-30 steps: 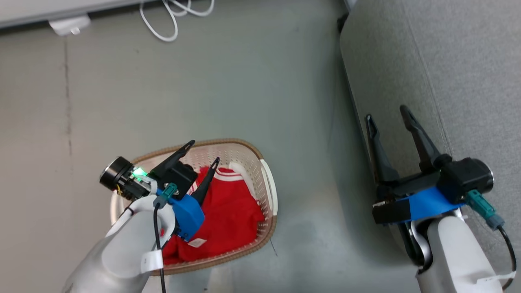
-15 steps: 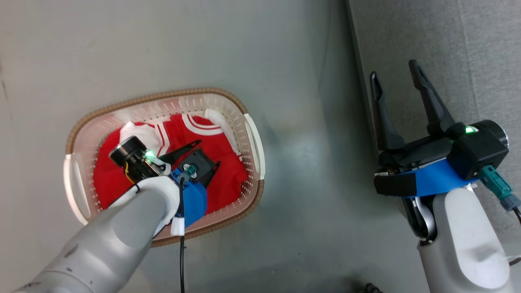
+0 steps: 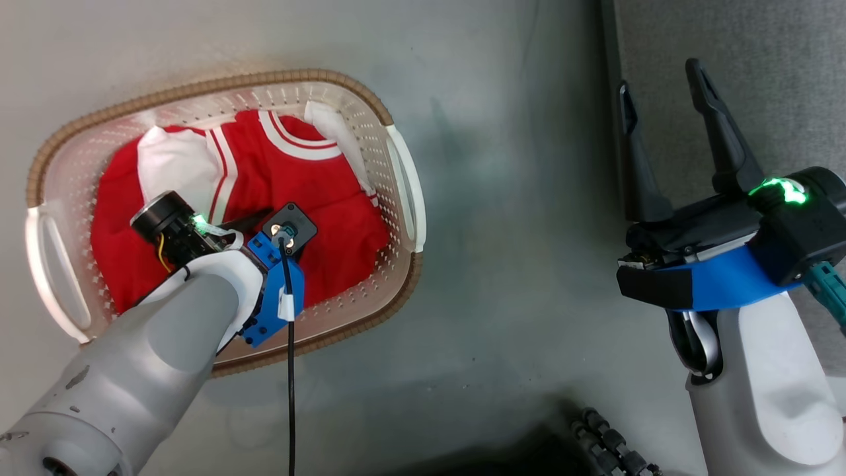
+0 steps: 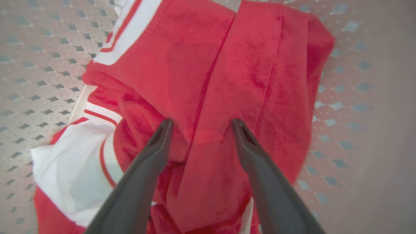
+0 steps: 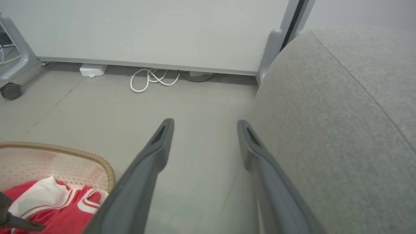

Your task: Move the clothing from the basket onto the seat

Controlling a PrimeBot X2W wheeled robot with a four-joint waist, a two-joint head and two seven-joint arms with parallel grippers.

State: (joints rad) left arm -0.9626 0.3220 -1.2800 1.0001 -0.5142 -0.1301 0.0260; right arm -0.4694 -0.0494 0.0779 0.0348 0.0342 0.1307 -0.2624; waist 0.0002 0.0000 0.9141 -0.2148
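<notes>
The basket (image 3: 403, 178) stands on the floor at the left of the head view, its brown rim (image 5: 81, 154) also at the right wrist view's lower left. Red clothing (image 3: 317, 192) with white stripes lies inside it. My left gripper (image 4: 202, 123) points down into the basket, open, both fingertips just above the red clothing (image 4: 227, 71) with a raised fold between them. The wrist hides most of those fingers in the head view. My right gripper (image 3: 659, 79) is open and holds nothing, above the left edge of the grey seat (image 3: 760, 59).
The grey floor (image 3: 515, 231) runs between basket and seat. A white cable (image 5: 152, 79), a small white box (image 5: 93, 69) and a caster wheel (image 5: 11, 91) lie by the far wall. A dark ribbed hose (image 3: 608, 436) sits at the bottom of the head view.
The head camera has tipped downward, so the whole picture shifted. My left gripper has dropped from above the basket rim into the basket, just above the clothing. Both grippers stayed open.
</notes>
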